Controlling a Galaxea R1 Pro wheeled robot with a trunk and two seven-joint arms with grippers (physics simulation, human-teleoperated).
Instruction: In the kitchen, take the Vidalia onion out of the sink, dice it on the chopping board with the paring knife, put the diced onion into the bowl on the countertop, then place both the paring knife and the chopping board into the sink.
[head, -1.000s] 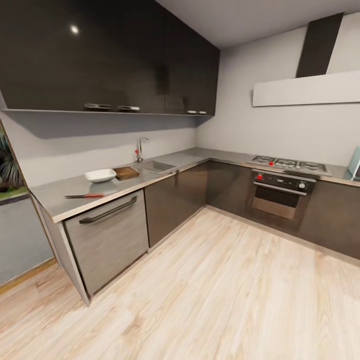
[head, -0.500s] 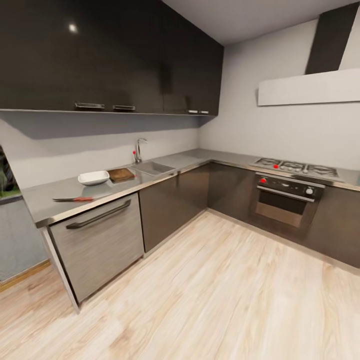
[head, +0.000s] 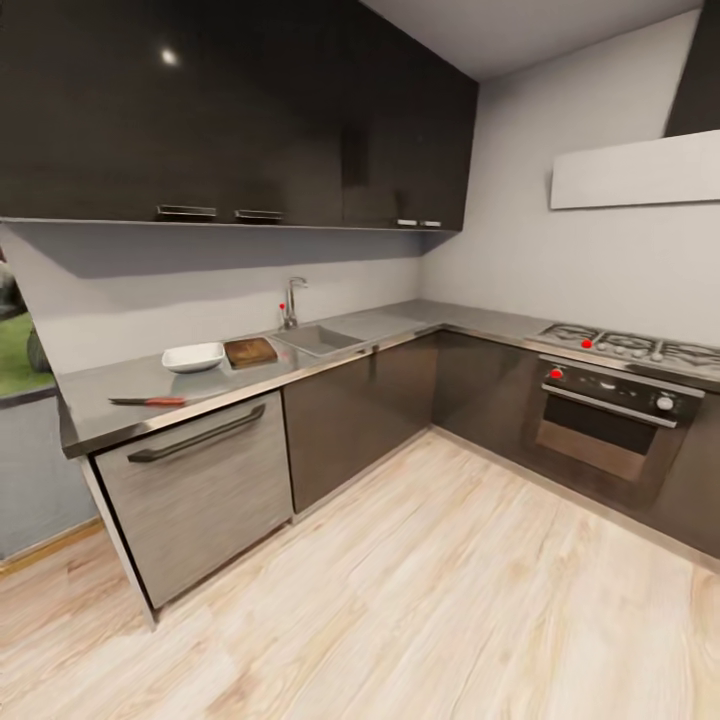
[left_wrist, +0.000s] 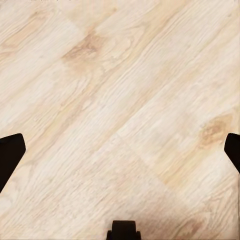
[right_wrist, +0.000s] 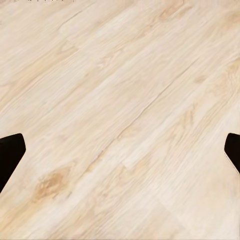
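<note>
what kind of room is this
A home kitchen, by the look of it: an L-shaped countertop with a sink and tap, a gas hob over an oven, and dark wall cabinets.

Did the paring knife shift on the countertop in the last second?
No. The paring knife lies in the same spot on the countertop, in front of the bowl; the camera moved.

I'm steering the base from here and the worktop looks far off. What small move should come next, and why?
Probably roll forward and a little left toward the sink. The chopping board, bowl and paring knife lie on the countertop across bare wooden floor. Both wrist views show open pincers over floor, the left pincer and right pincer, so nothing is within reach.
</note>
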